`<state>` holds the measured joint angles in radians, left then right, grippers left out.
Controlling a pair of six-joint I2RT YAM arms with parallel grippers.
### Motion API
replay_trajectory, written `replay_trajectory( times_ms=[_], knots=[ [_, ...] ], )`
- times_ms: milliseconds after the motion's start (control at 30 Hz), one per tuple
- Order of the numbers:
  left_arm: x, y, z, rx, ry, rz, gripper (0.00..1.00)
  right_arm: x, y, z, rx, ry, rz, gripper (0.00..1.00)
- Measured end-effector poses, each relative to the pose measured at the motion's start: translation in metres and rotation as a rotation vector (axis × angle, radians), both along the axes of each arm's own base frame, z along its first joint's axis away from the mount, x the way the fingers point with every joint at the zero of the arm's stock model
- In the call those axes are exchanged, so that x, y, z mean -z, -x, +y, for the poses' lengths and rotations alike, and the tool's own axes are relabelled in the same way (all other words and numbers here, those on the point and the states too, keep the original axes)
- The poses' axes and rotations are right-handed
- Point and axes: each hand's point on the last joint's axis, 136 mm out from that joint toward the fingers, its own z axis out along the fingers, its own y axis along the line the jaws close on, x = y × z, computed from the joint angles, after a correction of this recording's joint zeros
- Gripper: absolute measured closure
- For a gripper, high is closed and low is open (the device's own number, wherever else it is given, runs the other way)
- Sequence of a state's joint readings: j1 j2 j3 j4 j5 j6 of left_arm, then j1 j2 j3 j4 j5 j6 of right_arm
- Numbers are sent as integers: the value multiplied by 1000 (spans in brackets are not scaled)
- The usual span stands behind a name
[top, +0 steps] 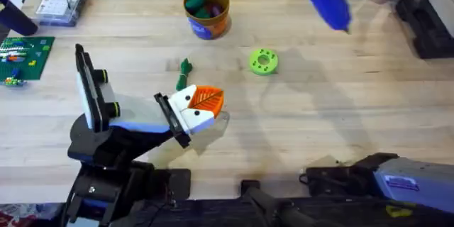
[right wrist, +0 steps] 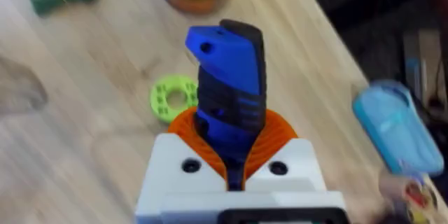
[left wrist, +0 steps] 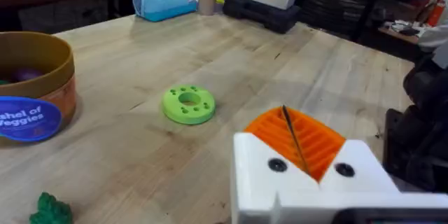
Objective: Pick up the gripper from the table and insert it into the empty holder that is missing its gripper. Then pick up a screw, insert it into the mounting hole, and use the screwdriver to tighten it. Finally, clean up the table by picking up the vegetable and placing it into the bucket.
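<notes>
Looks like the screw step now. Right claw [right wrist: 231, 147] clenched around the screwdriver [right wrist: 227, 87], up over the far right of the counter [top: 319, 128]. Left claw [left wrist: 297, 140] squeezed together, nothing inside. Vegetable [top: 184, 74] not yet in the bucket [top: 207, 15], lying on the wood between bucket and left claw.

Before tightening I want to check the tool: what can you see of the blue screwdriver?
The screwdriver has a fat blue plastic-looking body with a black strip along one side and a small round hole near its end. The right claw grips it between orange ribbed pads, in the air over the far right of the table. Nothing else touches it.
</notes>
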<state>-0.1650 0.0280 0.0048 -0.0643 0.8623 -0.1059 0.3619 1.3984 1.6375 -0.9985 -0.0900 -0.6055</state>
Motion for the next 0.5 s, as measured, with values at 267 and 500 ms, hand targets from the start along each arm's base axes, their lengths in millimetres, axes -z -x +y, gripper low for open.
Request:
replay_trajectory(
  times_ms=[267, 500],
  knots=[
    [0, 0, 0, 0, 0, 0, 989, 34, -1, -46, 67, 176, 109, 940],
    [0, 0, 0, -3, 0, 0, 989, 85, -17, -96, 98, 288, 285, 941]
  ],
)
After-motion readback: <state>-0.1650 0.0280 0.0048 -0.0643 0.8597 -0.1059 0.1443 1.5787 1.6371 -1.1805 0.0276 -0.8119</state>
